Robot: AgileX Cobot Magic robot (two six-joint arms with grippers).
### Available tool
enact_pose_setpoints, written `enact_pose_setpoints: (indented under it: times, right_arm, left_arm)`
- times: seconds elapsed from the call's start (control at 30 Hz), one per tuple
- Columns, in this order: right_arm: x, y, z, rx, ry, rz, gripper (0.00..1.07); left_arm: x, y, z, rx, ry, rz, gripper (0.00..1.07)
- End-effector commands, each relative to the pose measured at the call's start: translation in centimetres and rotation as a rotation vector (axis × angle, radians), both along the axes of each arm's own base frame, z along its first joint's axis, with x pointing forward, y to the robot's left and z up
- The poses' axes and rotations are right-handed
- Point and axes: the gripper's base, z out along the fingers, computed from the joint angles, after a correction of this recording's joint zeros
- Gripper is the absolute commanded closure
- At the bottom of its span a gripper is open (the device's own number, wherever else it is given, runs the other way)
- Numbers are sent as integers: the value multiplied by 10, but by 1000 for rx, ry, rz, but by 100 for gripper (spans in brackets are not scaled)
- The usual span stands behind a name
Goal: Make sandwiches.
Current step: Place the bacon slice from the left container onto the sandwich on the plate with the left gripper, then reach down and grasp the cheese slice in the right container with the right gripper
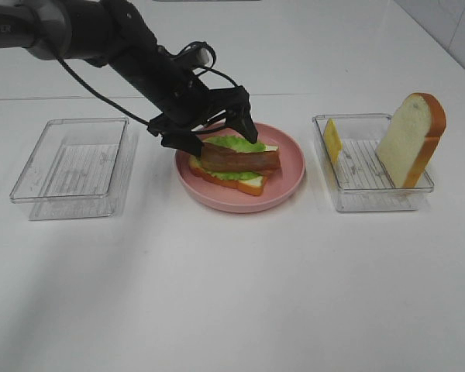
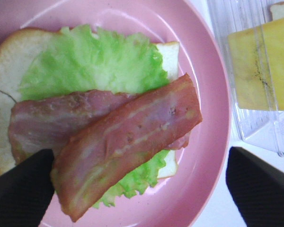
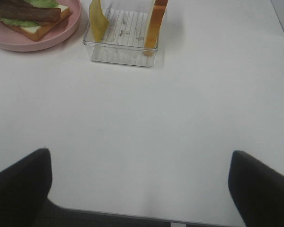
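White table (image 1: 232,294) nearest, bare in the foreground. Far left: clear left tray (image 1: 31,186), no food seen in it. Right of it, the left gripper (image 1: 221,138) hung low over the pink plate (image 1: 287,174), jaws spread wide; in the wrist view its dark fingers (image 2: 19,189) stood either side of the stack, gripping nothing. Whether a tip touched the food could not be told. The sandwich sat on the plate, part built: bottom bread slice (image 2: 2,99), lettuce leaf (image 2: 94,61), two bacon strips (image 2: 128,142) on top. The upper strip lay askew across the lower, one end overhanging the lettuce toward the plate's rim. Step judged to be the laying of the bacon. To do it well: keep the jaws apart and lift straight up so no tip drags the loose upper strip; a strip that far off square could tilt whatever is stacked on it. Right of the plate, the right tray (image 1: 372,203) held the yellow cheese slice (image 1: 333,139), propped on edge at its left end, and the second bread slice (image 1: 411,136), upright at its right end. Both are likely to be needed yet. Right gripper (image 3: 142,184) seen only in its own wrist view, jaws apart, over bare table, well apart from the right tray.
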Motion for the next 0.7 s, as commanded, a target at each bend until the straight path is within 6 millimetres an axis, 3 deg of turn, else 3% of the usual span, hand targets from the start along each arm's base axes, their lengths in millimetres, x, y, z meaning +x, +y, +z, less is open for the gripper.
enact_pose_setpoints:
  times: [0.03,0.13,0.17,0.33,0.47,0.53,0.63,0.7]
  right_arm:
    - [-4,0,0,6,-35,-3,9]
    - [-4,0,0,6,-35,-3,9]
    - [-4,0,0,6,-35,-3,9]
    - [-4,0,0,6,-35,-3,9]
    - [-4,0,0,6,-35,-3,9]
    - [-4,0,0,6,-35,-3,9]
    - [-4,0,0,6,-35,-3,9]
    - [-4,0,0,6,-35,-3,9]
  left_arm:
    - [4,-1,31,41,-20,-21,15]
    - [7,0,45,70,-38,-30,15]
    - [9,1,61,98,-52,-35,15]
    - [9,8,95,195,-68,-35,15]
    - [5,12,109,263,-62,-54,15]
    - [2,16,128,289,-95,-49,15]
    - [0,16,132,283,-99,-41,15]
    - [-6,22,150,304,-134,-29,15]
